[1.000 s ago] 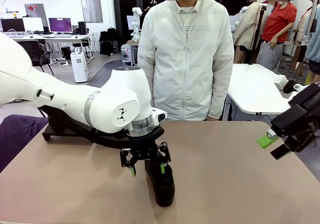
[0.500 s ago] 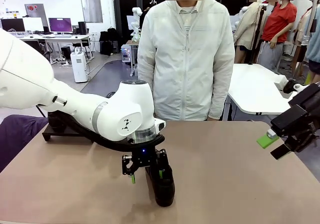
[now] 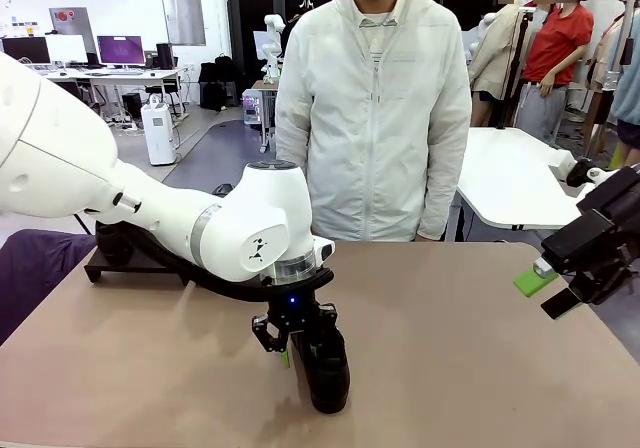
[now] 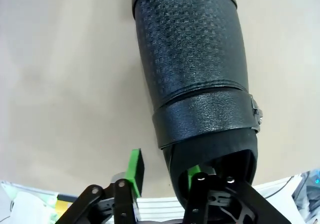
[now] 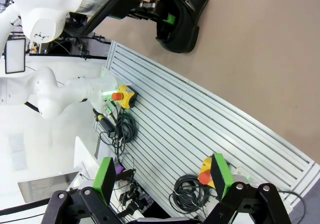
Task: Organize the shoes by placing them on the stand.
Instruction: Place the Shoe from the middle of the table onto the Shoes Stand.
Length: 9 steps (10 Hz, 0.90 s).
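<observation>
A lab room lies beyond the tan tabletop [image 3: 470, 358], where a person stands at the far side. One shoe [image 3: 322, 363] lies under the left end effector [image 3: 296, 343], which straddles the heel-side wall, one finger inside the opening and one outside, narrowing; whether it grips yet I cannot tell. The stand [image 3: 125, 263] sits behind that arm, well apart from the shoe, so this placing seems barely begun. The shoe's long axis runs away from the left end effector, toe toward the person's side. The right end effector [image 3: 548, 290] hangs wide open, far off.
</observation>
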{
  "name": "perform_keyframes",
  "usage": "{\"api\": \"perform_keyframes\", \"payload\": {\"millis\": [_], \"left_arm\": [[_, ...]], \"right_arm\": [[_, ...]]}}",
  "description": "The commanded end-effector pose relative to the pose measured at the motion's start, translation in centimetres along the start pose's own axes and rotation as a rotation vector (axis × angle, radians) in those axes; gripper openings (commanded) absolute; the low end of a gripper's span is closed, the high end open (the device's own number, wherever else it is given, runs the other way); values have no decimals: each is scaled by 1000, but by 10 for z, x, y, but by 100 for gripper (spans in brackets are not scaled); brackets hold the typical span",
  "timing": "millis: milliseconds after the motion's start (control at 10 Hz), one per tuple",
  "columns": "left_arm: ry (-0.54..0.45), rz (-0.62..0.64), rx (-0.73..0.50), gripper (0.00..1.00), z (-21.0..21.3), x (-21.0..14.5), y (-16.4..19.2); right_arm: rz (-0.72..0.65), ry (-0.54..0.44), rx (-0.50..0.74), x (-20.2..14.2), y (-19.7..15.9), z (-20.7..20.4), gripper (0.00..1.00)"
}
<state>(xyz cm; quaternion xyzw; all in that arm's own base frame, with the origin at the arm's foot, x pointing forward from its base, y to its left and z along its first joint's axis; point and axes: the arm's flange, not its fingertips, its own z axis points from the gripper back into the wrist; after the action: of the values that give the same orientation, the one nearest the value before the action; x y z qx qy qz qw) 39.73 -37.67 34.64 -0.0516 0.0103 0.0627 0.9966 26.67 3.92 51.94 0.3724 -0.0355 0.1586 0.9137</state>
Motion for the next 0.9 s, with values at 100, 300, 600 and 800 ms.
{"api": "perform_keyframes", "payload": {"millis": [100, 300, 600, 800], "left_arm": [[-19, -12, -20, 0, 3, 0, -1], [-48, -208, -36, 0, 43, -21, -3], [-106, -442, -52, 0, 104, -49, 25], [-206, -471, -22, 0, 158, -66, 83]], "right_arm": [[-9, -1, 10, 1, 3, 4, 100], [-9, -1, 10, 1, 3, 4, 100], [-9, -1, 10, 1, 3, 4, 100], [-9, -1, 10, 1, 3, 4, 100]]}}
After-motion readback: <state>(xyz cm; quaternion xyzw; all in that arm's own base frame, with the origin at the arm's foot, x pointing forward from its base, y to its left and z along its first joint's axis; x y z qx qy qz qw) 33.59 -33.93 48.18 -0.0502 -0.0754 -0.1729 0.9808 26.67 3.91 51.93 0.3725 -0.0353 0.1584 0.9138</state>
